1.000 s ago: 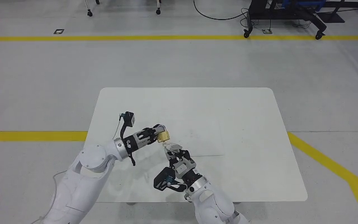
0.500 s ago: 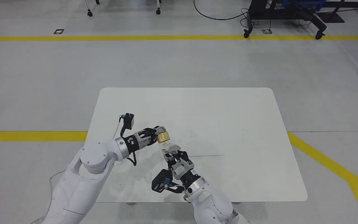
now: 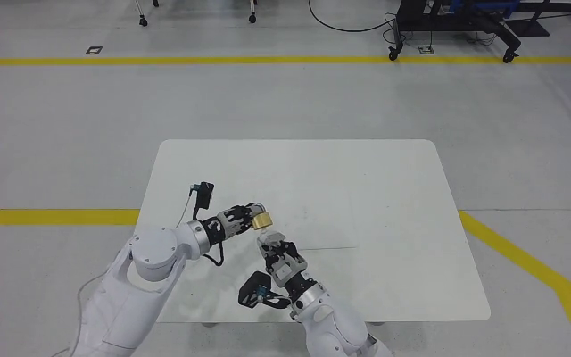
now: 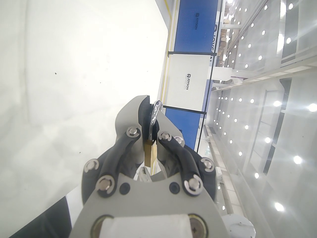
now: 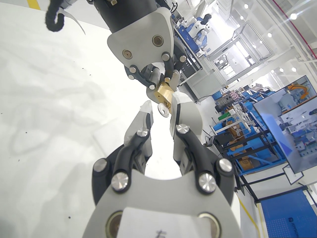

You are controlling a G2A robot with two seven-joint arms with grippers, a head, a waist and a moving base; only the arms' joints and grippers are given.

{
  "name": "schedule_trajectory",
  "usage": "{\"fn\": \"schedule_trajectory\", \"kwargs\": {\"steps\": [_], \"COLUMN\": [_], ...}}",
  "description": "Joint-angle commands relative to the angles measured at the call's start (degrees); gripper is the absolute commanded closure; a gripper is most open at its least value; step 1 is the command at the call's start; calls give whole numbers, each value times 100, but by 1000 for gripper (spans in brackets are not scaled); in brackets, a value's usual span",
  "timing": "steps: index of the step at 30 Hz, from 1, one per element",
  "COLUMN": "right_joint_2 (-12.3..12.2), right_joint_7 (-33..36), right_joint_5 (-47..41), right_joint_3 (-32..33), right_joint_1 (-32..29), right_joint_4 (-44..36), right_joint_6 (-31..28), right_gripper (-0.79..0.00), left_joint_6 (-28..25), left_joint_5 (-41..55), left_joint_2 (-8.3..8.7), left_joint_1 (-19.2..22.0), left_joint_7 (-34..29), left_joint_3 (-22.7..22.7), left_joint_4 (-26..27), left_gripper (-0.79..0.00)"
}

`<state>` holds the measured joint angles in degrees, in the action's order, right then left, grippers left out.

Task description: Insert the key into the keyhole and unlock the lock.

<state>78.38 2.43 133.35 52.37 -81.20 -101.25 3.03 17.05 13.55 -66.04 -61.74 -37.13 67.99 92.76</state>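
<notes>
Key [image 5: 164,110] looks already seated in the keyhole end of the lock [image 5: 163,94], so I judge the step in hand is the turn. My left gripper [image 4: 151,116] is clamped on the shackle [image 4: 156,108], holding the brass body up over the table [image 3: 384,178], towards its front-left part. My right gripper [image 5: 162,103] sits just beyond it w/ fingers apart, one each side of the key head, apparently not pinching it. Next: close squarely on the head, then twist w/o dragging the key out.

The key [image 5: 163,109] shows only its head — the blade hidden where it meets the lock [image 5: 164,94].
</notes>
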Motion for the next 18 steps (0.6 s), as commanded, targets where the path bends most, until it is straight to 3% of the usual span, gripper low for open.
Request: {"fn": "schedule_trajectory", "kwargs": {"steps": [1,7,9,18], "right_joint_2": [7,25,31,59], "right_joint_7": [23,82,98,181], "right_joint_5": [-4,-31,-51,-198], "right_joint_3": [0,11,15,49], "right_joint_1": [9,41,44,73], "right_joint_4": [11,40,39,51], "right_joint_6": [-7,-36,-44,-111], "right_gripper": [-154,-89,0,0], "left_joint_6": [4,-40,-56,-235], "left_joint_5": [-18,-71,-84,-130], "left_joint_2": [5,12,15,29], "left_joint_1": [-15,-42,-64,-145], "left_joint_7": [-8,9,17,-2], "left_joint_3": [12,31,40,94], "left_joint_4": [40,99,128,190], "left_gripper": [0,0,0,0]}}
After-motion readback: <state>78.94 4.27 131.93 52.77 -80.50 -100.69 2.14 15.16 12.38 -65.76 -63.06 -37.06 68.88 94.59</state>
